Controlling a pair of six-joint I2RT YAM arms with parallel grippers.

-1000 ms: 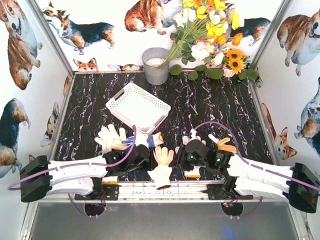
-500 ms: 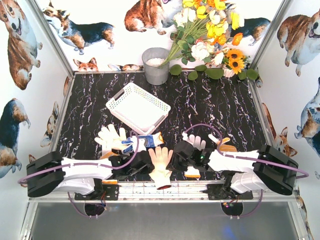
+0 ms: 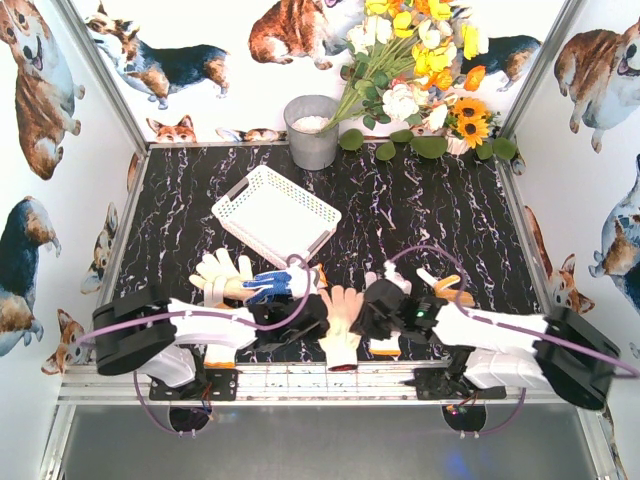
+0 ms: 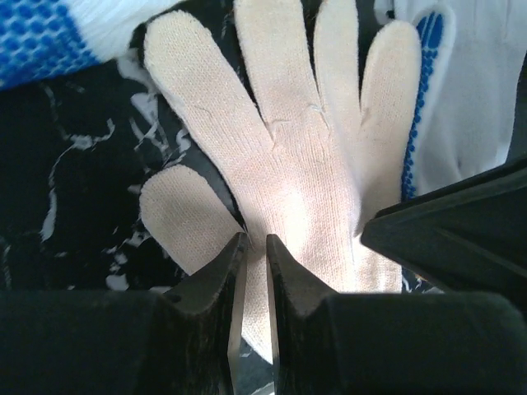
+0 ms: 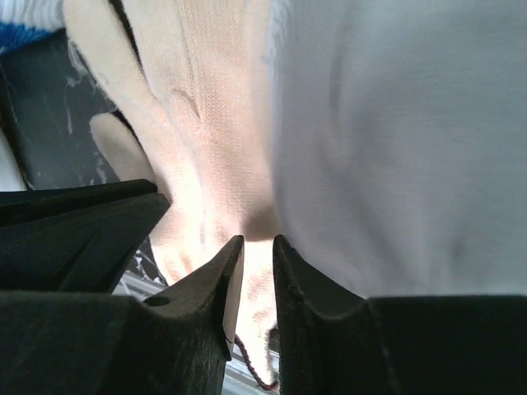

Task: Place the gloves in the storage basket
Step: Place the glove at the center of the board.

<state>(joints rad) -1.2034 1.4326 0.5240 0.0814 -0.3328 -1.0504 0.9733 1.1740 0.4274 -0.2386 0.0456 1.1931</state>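
Observation:
A cream glove (image 3: 343,312) lies palm-down near the front edge between both arms. My left gripper (image 3: 308,318) is closed to a narrow gap on that cream glove (image 4: 305,164) by the thumb crotch, with fabric showing between the jaws (image 4: 251,243). My right gripper (image 3: 372,312) pinches the same cream glove (image 5: 206,107) at its other edge, jaws narrow (image 5: 257,243), beside a white glove (image 5: 395,148). A blue-dotted glove (image 3: 268,285) and a white glove (image 3: 220,273) lie to the left. The white lattice storage basket (image 3: 243,203) stands behind them with nothing in it.
More gloves with orange cuffs (image 3: 450,292) lie right of my right gripper. A grey metal bucket (image 3: 312,135) and a bunch of flowers (image 3: 420,60) stand at the back wall. The table's front rail (image 3: 330,378) is just in front of the cream glove's cuff.
Both grippers have closed in on the cream glove from either side and their jaws have narrowed. The glove has shifted slightly right and away from the rail.

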